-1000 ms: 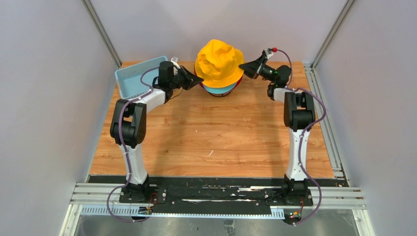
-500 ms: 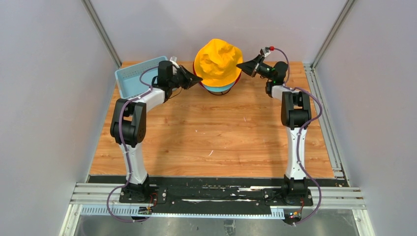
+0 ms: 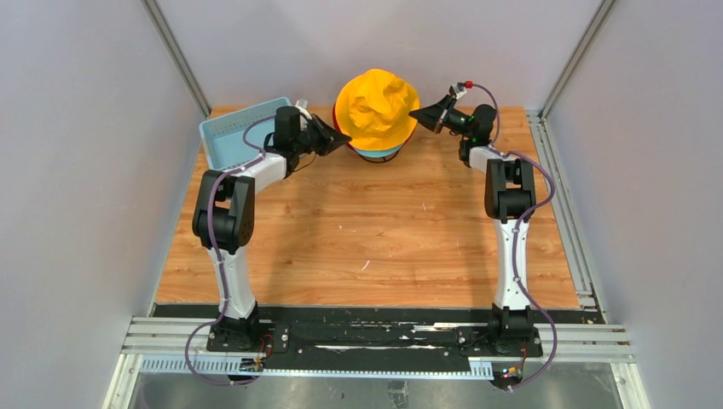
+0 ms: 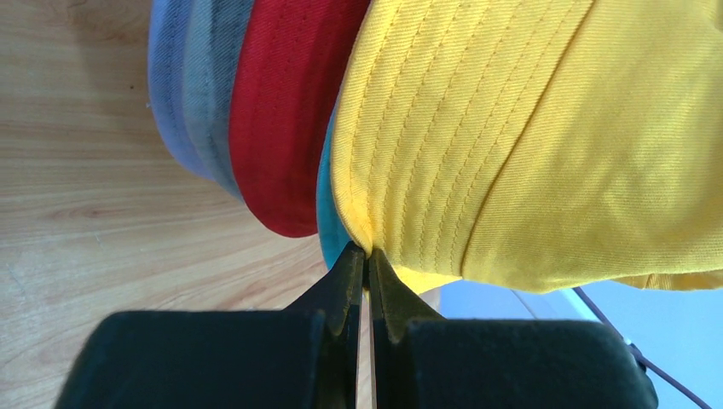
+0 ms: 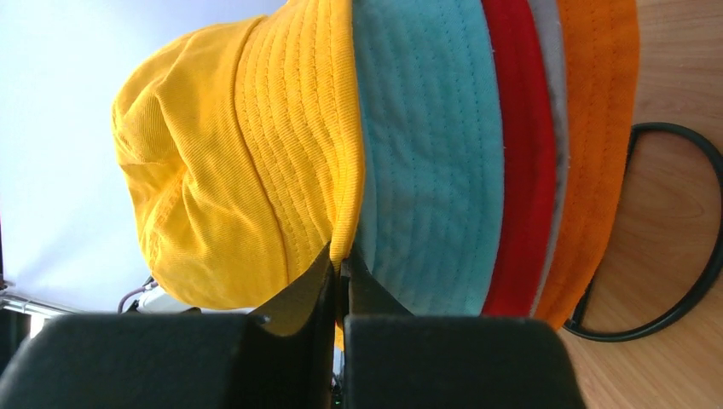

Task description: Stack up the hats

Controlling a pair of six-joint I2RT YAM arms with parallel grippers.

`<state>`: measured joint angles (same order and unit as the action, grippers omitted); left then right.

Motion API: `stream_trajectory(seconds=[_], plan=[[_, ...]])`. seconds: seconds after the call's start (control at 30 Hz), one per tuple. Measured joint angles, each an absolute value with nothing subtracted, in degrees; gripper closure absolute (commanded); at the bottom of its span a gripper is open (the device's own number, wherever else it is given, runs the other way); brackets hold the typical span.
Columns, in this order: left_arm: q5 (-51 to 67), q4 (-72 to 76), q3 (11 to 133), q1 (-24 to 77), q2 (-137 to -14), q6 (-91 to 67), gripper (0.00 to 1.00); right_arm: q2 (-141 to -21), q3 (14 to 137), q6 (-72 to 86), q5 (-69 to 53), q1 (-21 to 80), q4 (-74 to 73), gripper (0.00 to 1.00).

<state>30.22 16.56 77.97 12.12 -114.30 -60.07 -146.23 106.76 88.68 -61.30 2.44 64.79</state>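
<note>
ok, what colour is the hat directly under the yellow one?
Teal. The teal hat, under the yellow hat, shows best in the right wrist view.

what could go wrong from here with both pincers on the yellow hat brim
The left pincer and right pincer pinch only the brim edge of the yellow hat, so it may slip free under a pull.
The teal hat lies right against that brim, so a pincer might snag it too.
An uneven pull could leave the crumpled yellow crown crooked.
</note>
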Motion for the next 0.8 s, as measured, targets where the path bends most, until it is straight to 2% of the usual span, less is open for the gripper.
stream_trajectory(seconds=[0.23, 0.3, 0.4, 0.47, 0.6, 0.8], plan=[[30.2, 16.6, 77.9, 12.1, -114.9, -60.0, 0.95, -146.3, 106.8, 88.4, -61.3, 2.4, 64.4, 0.99], [30.2, 16.6, 77.9, 12.1, -114.9, -60.0, 0.90, -146.3, 106.8, 88.4, -61.3, 2.3, 64.4, 0.99], [30.2, 16.6, 77.9, 12.1, -114.9, -59.9, 0.75, -146.3, 107.2, 88.4, -61.4, 2.3, 64.0, 1.00], [30.0, 16.6, 77.3, 12.1, -114.8, -59.6, 0.69, -146.4, 107.8, 88.2, -61.5, 2.2, 63.4, 0.99], [27.8, 13.9, 75.3, 12.1, -113.7, -58.2, 0.63, -147.1, 110.1, 87.5, -61.5, 2.0, 61.5, 1.00], [22.6, 8.6, 73.5, 11.9, -105.2, -54.9, 0.61, -149.5, 116.6, 85.5, -62.1, 1.5, 56.2, 1.00]])
